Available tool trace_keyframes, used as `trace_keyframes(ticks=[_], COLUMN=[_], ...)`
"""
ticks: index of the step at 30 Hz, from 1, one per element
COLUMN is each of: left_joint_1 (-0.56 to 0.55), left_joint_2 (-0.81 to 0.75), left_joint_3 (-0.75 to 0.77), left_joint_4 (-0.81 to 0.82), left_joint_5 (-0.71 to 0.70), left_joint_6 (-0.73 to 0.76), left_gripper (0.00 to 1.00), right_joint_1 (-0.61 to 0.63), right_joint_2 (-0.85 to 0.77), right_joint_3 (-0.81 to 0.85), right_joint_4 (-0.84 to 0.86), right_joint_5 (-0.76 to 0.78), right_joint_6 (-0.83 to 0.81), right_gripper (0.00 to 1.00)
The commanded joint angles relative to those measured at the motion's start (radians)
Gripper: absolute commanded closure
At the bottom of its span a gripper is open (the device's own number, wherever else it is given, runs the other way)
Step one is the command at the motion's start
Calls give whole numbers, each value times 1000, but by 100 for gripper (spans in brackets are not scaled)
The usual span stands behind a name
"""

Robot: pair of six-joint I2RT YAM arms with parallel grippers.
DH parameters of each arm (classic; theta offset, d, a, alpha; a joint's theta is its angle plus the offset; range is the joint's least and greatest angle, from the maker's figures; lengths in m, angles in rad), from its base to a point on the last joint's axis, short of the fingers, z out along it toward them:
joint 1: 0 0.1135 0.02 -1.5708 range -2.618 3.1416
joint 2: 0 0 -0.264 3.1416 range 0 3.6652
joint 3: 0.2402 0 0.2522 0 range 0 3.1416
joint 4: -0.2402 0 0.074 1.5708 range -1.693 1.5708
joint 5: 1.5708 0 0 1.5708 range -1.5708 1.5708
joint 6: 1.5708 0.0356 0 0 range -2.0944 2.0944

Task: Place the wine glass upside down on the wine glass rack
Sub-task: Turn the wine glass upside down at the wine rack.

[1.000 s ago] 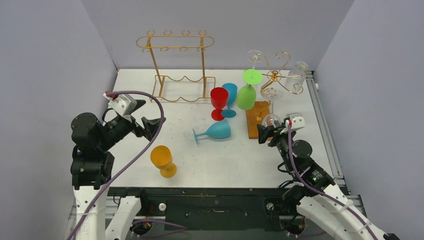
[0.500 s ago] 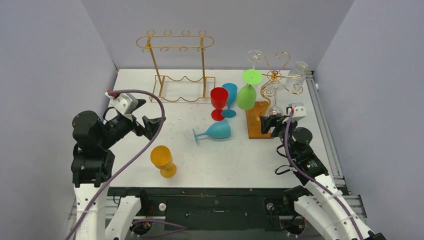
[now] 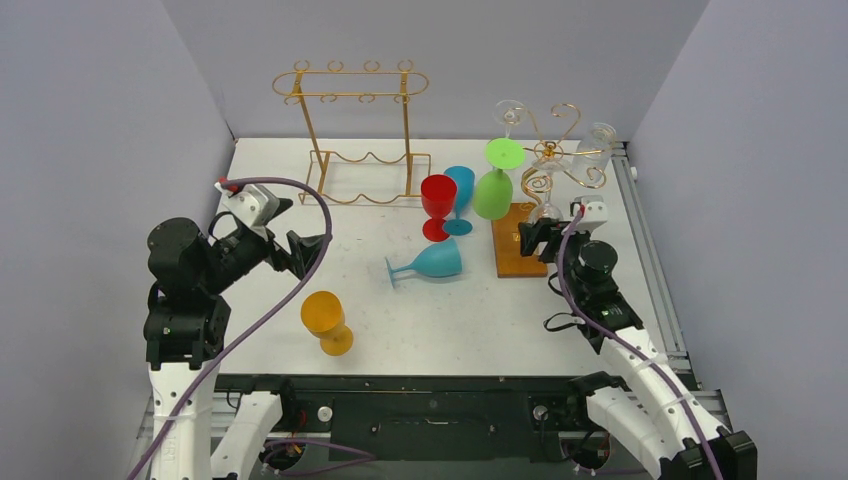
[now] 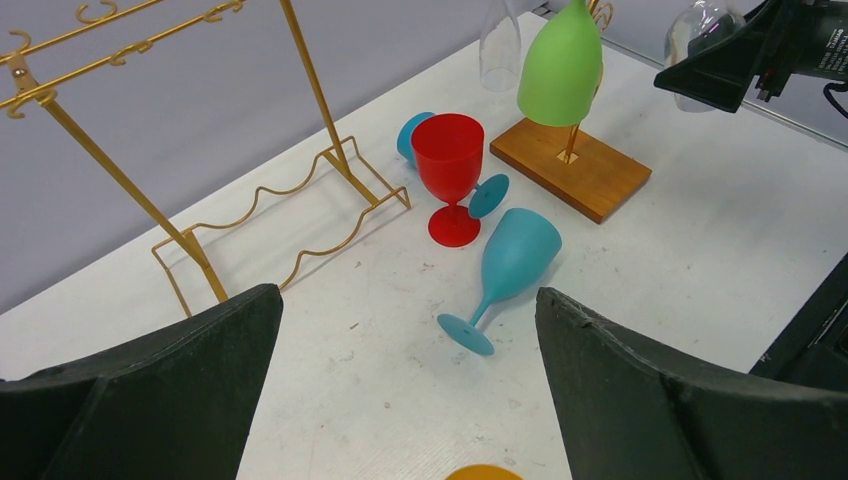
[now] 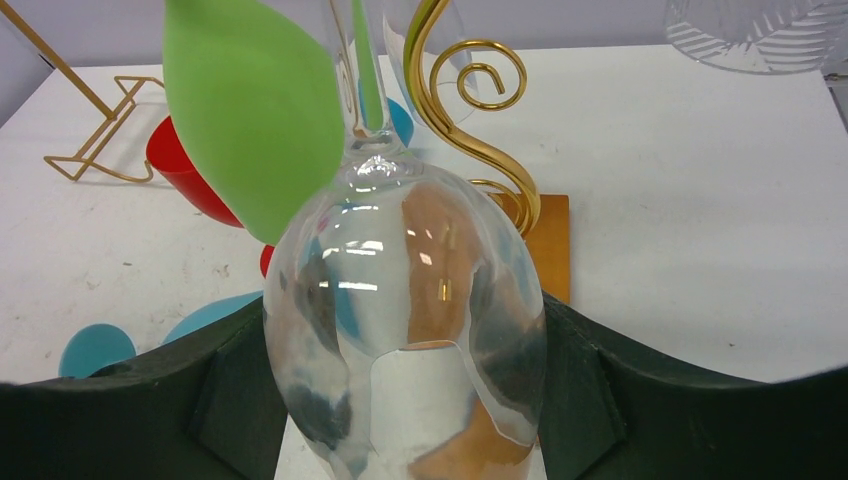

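White table (image 3: 400,320); gold rack (image 3: 352,132); wooden base (image 3: 508,256); red goblet (image 3: 437,196)

No readable text, no labels, brands, numbers or signs anywhere

Clear wine glass (image 5: 405,300) is upside down, stem up, its bowl clasped between the jaws of the right gripper (image 5: 405,420). A curl of the gold, wood-based wine glass rack (image 3: 556,150) rises just at its 1 o'clock. The rack stands toward 2 o'clock on the tabletop (image 3: 400,320).

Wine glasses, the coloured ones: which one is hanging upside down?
The green one, bowl downward on the gold rack above the wooden base. The other coloured glasses are all down on the table.
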Motion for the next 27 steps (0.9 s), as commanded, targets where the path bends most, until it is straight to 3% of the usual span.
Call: trace_keyframes(ticks=[1, 15, 27], left_joint_1=[1, 2, 2], left_joint_2=[6, 2, 1], left_joint_3=[14, 12, 14], left_joint_4=[5, 2, -4], left_joint_5=[7, 15, 23], left_joint_6=[16, 16, 23], left_gripper=[4, 4, 4], right_joint_1=[-5, 2, 58], right_joint_2=[42, 163, 110], right_joint_3=[35, 18, -40], right_joint_4=[173, 349, 364], right_joint_5=[-22, -114, -119], right_joint_6=[17, 81, 71], right_gripper=[63, 63, 63])
